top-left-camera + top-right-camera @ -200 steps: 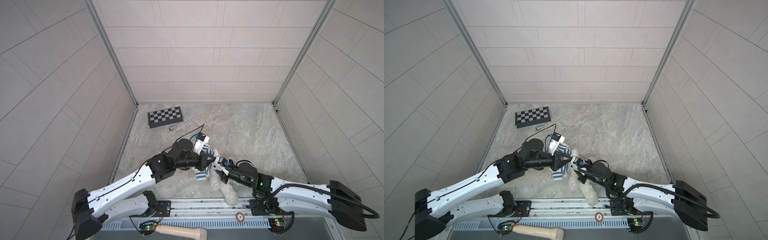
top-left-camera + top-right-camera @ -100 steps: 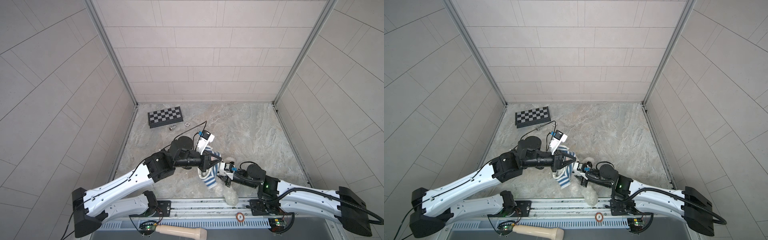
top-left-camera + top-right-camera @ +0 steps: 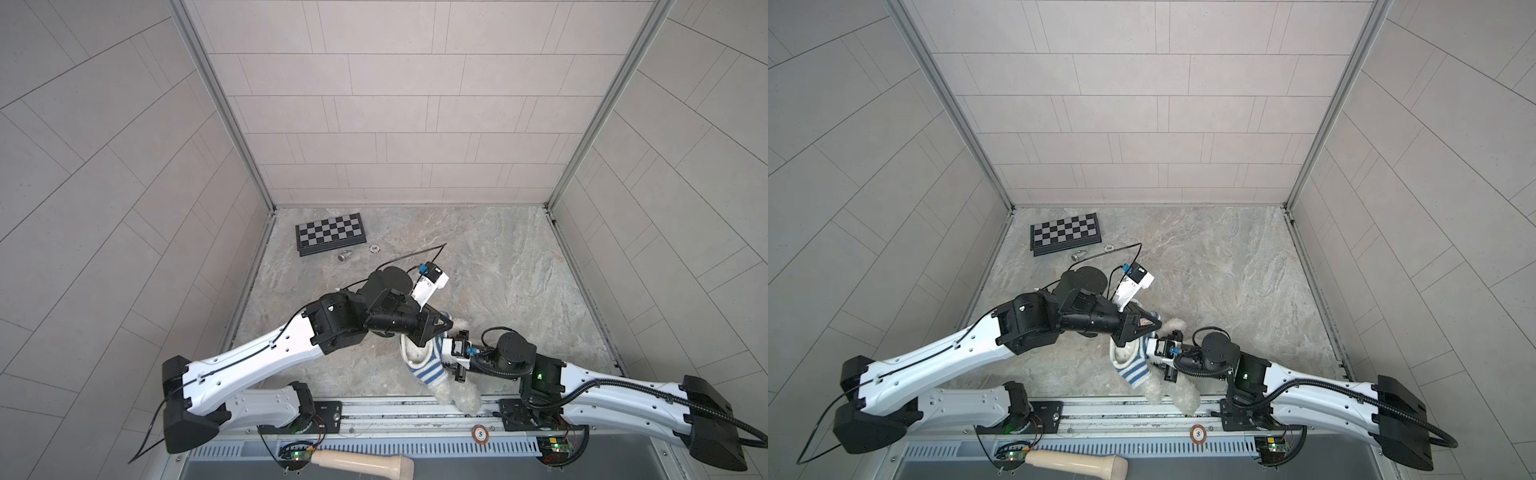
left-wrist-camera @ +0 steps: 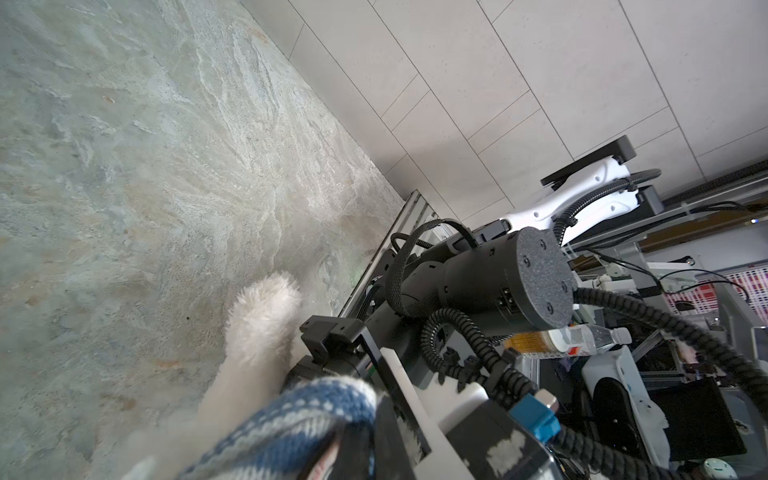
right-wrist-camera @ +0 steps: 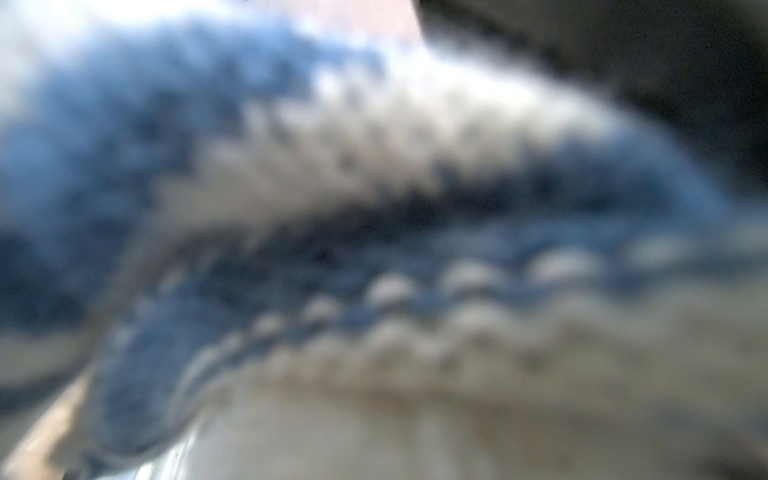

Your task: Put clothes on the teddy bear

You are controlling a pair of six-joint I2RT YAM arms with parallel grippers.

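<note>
As shirt (image 3: 430,370) shifts rightward, teddy bear (image 3: 463,400) follows

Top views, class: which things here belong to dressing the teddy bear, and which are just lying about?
Belong to the job: fluffy white plush teddy bear; blue-and-white striped knitted shirt.
Lying about: black-and-grey checkered board; small silver metal piece; round white token; pale wooden handle.

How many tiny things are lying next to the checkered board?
2: a small silver piece just in front of the checkered board, and a round white chip beside that piece. Others may be hidden from view.
</note>
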